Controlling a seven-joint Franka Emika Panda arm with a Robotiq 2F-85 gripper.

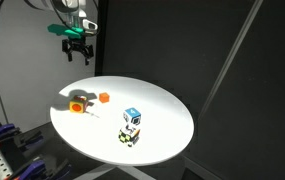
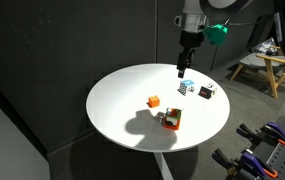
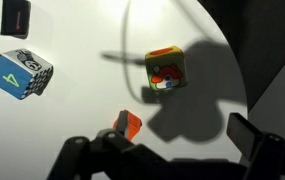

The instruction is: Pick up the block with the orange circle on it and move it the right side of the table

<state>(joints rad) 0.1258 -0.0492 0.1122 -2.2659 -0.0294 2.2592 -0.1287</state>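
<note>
Block with the orange circle (image 3: 166, 68) on table (image 1: 162, 115), tool (image 1: 75, 57) above, spread wide, empty

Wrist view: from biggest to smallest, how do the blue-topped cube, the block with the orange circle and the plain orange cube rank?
1. blue-topped cube, looks a little larger
2. block with the orange circle, close behind, so these two are nearly alike
3. plain orange cube, clearly the smallest
</note>
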